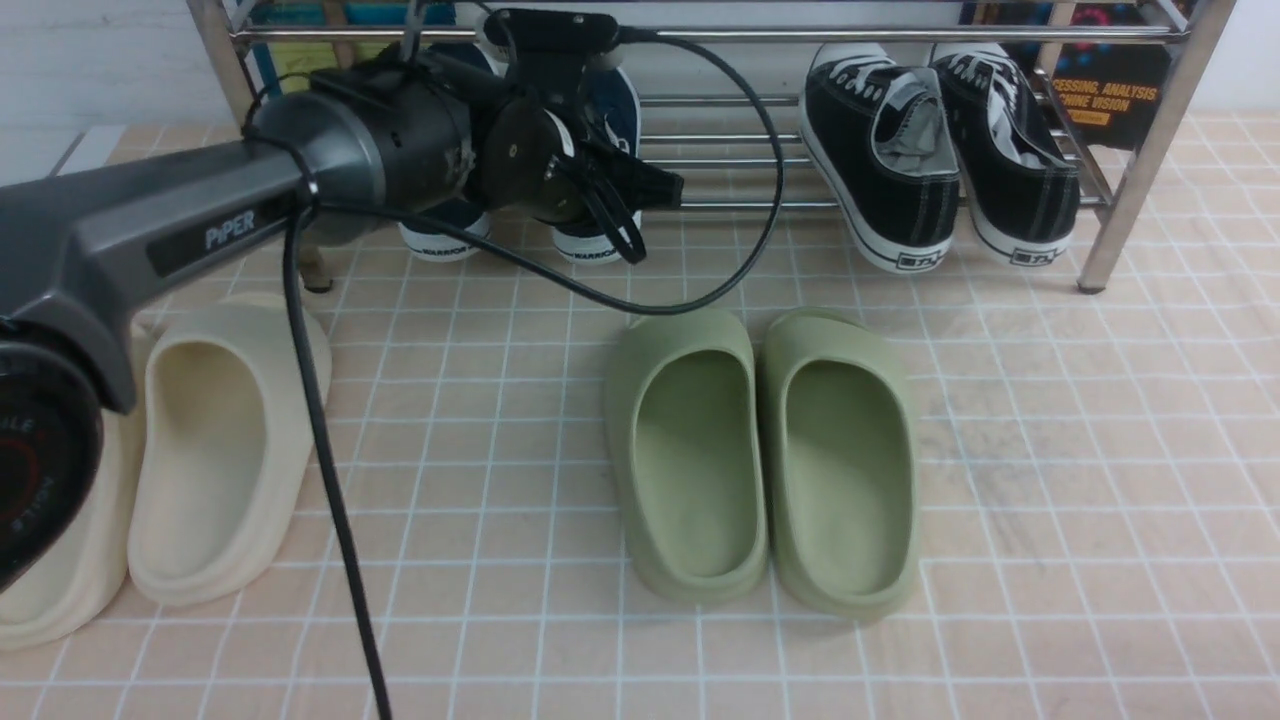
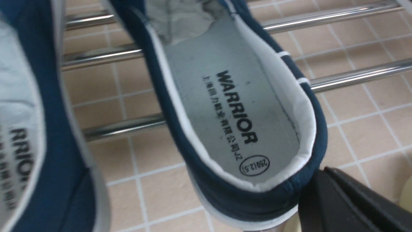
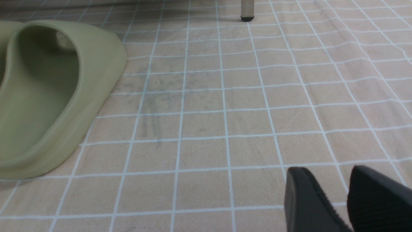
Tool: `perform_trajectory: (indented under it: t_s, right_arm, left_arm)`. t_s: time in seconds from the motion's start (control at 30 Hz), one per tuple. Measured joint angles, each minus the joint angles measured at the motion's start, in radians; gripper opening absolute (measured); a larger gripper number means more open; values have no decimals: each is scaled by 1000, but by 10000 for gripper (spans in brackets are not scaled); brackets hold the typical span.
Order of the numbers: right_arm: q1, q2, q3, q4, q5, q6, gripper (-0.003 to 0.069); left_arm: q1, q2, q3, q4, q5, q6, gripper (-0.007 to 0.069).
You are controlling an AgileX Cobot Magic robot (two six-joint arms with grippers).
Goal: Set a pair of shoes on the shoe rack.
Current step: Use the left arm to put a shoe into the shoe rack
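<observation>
Tiled floor (image 1: 1050, 450): two navy shoes (image 1: 590, 200) racked, two black, four slides.

Open rack bars (image 1: 720, 140) between navy shoes (image 1: 590, 235) and black sneakers (image 1: 880, 170); green slides (image 1: 760, 450) in front.

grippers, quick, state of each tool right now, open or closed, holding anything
Left tool: at the navy shoe's heel over the rack; closed.
Right tool: slightly open, empty.

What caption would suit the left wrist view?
Navy slip-on shoes marked WARRIOR resting on the chrome shoe rack.
</observation>
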State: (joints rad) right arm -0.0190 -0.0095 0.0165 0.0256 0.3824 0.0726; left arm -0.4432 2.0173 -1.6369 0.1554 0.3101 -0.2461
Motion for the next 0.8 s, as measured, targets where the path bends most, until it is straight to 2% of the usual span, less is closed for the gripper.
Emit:
perform_trajectory:
  t_s: [0.43, 0.63, 0.7, 0.8]
  right_arm:
    - [0, 0, 0, 2, 0, 0, 239]
    - [0, 0, 0, 2, 0, 0, 239]
    - [0, 0, 0, 2, 0, 0, 239]
    - [0, 0, 0, 2, 0, 0, 239]
  left_arm:
    - [16, -75, -3, 43, 97, -6, 29]
    - [16, -134, 1, 102, 287, -7, 33]
    - [16, -157, 20, 111, 312, -7, 33]
    - [16, -319, 152, 126, 291, -9, 36]
